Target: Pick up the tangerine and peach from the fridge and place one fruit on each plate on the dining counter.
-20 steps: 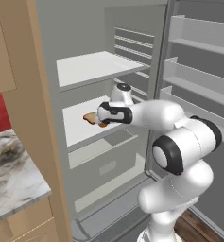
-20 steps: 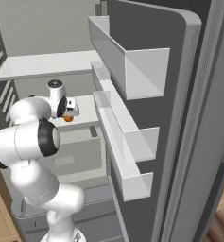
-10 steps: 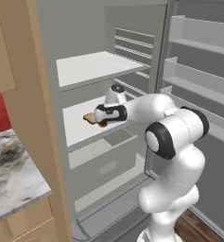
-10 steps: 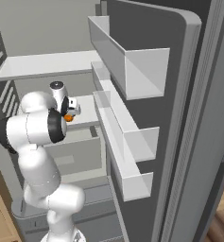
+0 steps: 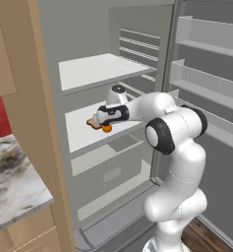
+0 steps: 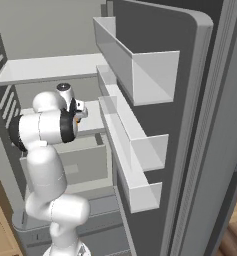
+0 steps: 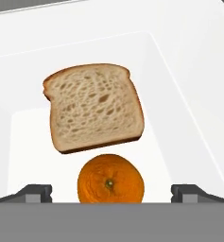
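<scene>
The fridge (image 5: pixel 137 49) stands open, and the arm reaches in to its middle white shelf (image 5: pixel 83 133), where the gripper (image 7: pixel 111 191) hangs over the tangerine (image 7: pixel 111 178), which lies on the shelf right beside a slice of bread (image 7: pixel 93 107). The jaws stand wide apart, one on either side of the fruit and not touching it. By my reading the task is barely begun: the tangerine is lined up but not yet grasped, and carrying it is left.

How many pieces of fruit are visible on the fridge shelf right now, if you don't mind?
1: the tangerine sits between the open gripper tips, beside the bread slice. The arm may hide others.
</scene>
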Motion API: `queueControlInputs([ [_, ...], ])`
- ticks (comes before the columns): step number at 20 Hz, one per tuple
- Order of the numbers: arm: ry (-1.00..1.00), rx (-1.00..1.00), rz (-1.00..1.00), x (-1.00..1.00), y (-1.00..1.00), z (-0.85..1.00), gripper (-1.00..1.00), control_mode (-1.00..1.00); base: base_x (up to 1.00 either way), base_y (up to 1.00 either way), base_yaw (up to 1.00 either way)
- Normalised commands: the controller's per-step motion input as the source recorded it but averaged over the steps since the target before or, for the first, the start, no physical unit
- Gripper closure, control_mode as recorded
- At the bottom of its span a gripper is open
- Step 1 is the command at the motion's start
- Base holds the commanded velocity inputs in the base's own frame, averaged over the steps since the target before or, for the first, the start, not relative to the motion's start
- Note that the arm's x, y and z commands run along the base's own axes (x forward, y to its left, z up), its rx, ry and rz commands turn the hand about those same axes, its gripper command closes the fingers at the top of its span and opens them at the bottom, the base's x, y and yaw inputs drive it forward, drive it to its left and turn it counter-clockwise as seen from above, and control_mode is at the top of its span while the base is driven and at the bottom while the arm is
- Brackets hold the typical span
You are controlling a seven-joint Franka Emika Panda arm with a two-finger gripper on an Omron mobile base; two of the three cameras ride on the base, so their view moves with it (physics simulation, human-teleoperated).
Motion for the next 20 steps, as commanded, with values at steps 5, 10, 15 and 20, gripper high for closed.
queueControlInputs([
  [5,0.01,0.00,0.00,-0.25,0.00,-0.12,-1.00,-1.00,0.00,0.00,0.00],
  [10,0.00,0.00,0.00,-0.04,0.00,-0.16,-1.00,-1.00,0.00,0.00,0.00],
  [15,0.02,0.00,0.00,0.00,0.00,-0.29,-1.00,-1.00,0.00,0.00,0.00],
  [20,0.01,0.00,0.00,0.04,0.00,-0.24,-1.00,-1.00,0.00,0.00,0.00],
])
